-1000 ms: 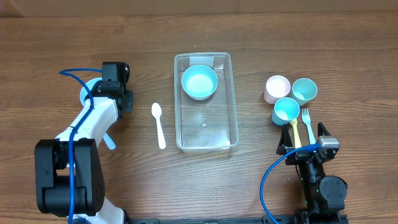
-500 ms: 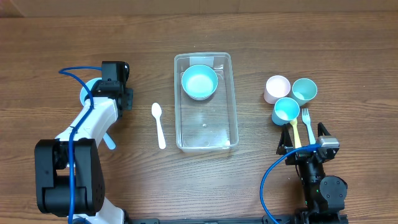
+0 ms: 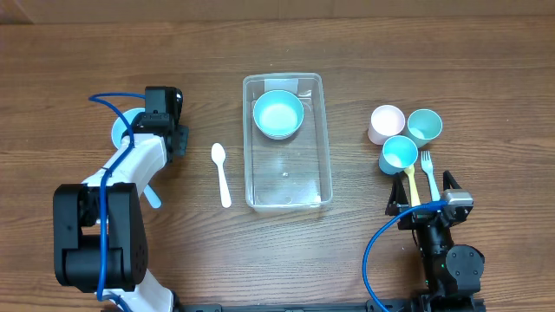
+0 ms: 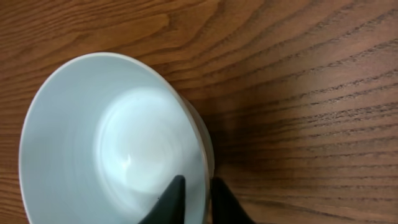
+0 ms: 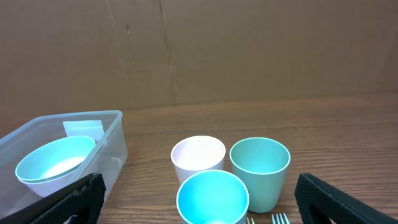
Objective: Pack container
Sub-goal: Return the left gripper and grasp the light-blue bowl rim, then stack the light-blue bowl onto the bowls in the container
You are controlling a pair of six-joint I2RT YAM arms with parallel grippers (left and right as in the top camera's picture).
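Note:
The clear container (image 3: 290, 180) lies at mid-table with a light-blue bowl (image 3: 277, 113) in its far end. A second pale-blue bowl (image 4: 106, 143) sits at the far left (image 3: 124, 130). My left gripper (image 4: 198, 182) is shut on that bowl's rim, one finger inside and one outside; from overhead the gripper (image 3: 162, 111) is at the bowl's right edge. My right gripper (image 5: 208, 202) stands open near the front right (image 3: 422, 196), facing three cups, with nothing between its fingers.
A white spoon (image 3: 222, 173) lies left of the container. At the right stand a pink cup (image 3: 387, 122), a green cup (image 3: 425, 125) and a blue cup (image 3: 398, 154). A yellow fork (image 3: 411, 184) and a blue fork (image 3: 428, 170) lie just before them. A blue utensil handle (image 3: 152, 196) shows under the left arm.
My left gripper's fingers have closed onto the bowl's rim, and the left arm has shifted slightly. The right arm has not moved.

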